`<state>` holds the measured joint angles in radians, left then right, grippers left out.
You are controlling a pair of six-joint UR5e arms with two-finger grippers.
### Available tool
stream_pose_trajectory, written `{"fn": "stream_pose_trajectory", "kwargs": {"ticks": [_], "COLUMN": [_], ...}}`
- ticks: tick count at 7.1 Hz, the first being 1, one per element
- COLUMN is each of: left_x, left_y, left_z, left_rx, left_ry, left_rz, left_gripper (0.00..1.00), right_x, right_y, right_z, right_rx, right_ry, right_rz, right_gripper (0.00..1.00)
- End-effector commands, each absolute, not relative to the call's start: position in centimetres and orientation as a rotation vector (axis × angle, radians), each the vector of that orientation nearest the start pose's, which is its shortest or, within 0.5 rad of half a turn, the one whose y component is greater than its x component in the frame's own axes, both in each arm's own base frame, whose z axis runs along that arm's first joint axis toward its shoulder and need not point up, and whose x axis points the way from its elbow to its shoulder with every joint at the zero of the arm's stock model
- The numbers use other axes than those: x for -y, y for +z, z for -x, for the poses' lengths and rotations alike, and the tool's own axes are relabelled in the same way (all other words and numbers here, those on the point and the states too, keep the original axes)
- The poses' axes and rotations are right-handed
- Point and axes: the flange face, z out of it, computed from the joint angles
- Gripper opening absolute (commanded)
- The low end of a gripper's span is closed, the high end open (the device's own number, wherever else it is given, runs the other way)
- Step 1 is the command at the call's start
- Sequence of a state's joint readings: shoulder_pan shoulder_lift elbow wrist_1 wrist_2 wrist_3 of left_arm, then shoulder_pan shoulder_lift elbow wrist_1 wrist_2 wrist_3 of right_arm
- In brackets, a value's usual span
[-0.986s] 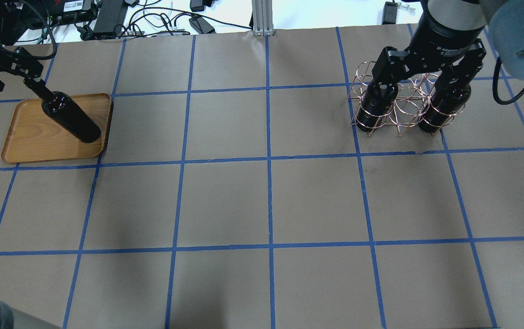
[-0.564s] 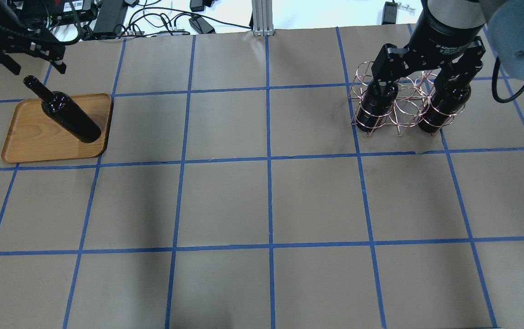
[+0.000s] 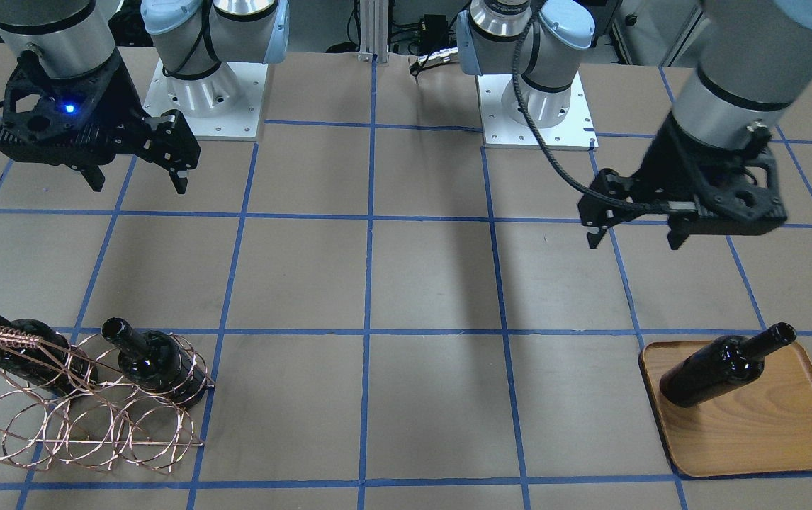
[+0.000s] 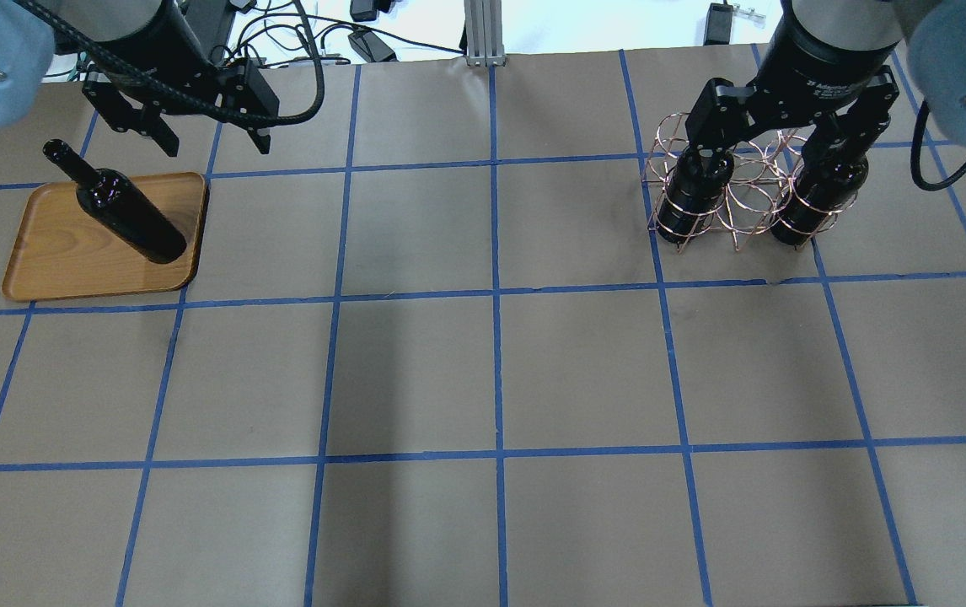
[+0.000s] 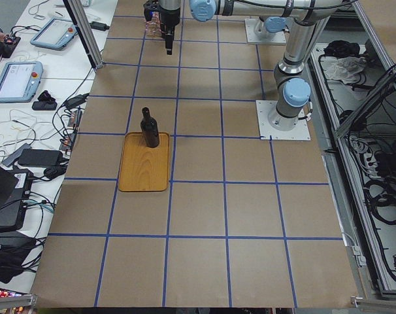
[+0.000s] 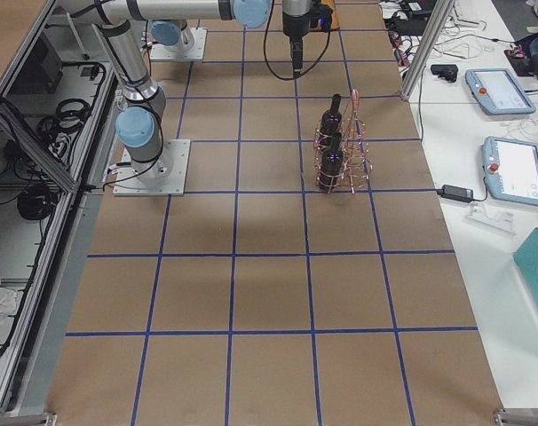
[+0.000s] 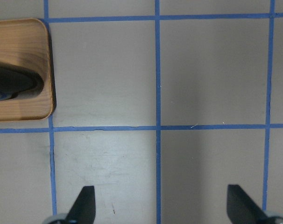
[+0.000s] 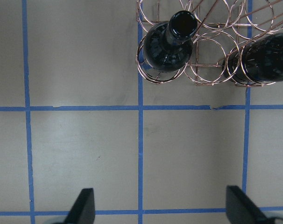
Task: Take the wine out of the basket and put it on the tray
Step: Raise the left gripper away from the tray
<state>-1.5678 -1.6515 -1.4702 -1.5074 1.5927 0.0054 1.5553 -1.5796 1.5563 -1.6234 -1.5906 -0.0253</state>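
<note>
One wine bottle [image 4: 129, 217] stands upright on the wooden tray [image 4: 53, 261] at the table's left; it also shows in the front view [image 3: 714, 368] on the tray [image 3: 767, 432]. My left gripper [image 4: 217, 145] hangs open and empty above the table, right of the tray, clear of the bottle. The copper wire basket [image 4: 732, 211] at the right holds two more bottles [image 4: 689, 198] [image 4: 816, 198] upright. My right gripper [image 4: 774, 143] is open and empty, held high over the table, on my side of the basket. The right wrist view shows the basket [image 8: 202, 70] and both bottles ahead of the fingers.
The table is brown paper with a blue tape grid. Cables and power supplies [image 4: 281, 38] lie beyond the far edge, with an aluminium post [image 4: 483, 34] at the middle. Both arm bases [image 3: 200, 85] stand at the robot's side.
My left gripper rose and moved to the right away from the tray. The bottle stays on the tray. The right gripper has barely moved.
</note>
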Motion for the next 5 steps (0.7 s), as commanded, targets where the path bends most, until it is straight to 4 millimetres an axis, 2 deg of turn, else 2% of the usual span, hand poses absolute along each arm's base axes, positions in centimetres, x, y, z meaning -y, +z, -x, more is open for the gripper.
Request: {"fn": "stream_pose_trajectory", "kwargs": {"ticks": [1,4,5], "left_x": [51.2,50.6,50.4], "left_y": [50.3,48.8,49.1], "left_z": [14.0,14.2,14.1], "left_rx": [-3.125,-3.123,-3.120], "left_ry": [-0.128,-0.080,-0.101], "left_rz": [0.006,0.005,0.006], "left_gripper": [1.00,1.00,1.00], "right_x": [49.2,49.2,49.2], "right_y": [51.0,51.1,51.1], "right_z": [-13.4,-13.4,-13.4], "right_rx": [-3.060,-3.063,-3.061], "right_ry": [-0.127,-0.128,-0.128], "right_rz": [0.031,0.038,0.038], "right_gripper": [1.00,1.00,1.00]}}
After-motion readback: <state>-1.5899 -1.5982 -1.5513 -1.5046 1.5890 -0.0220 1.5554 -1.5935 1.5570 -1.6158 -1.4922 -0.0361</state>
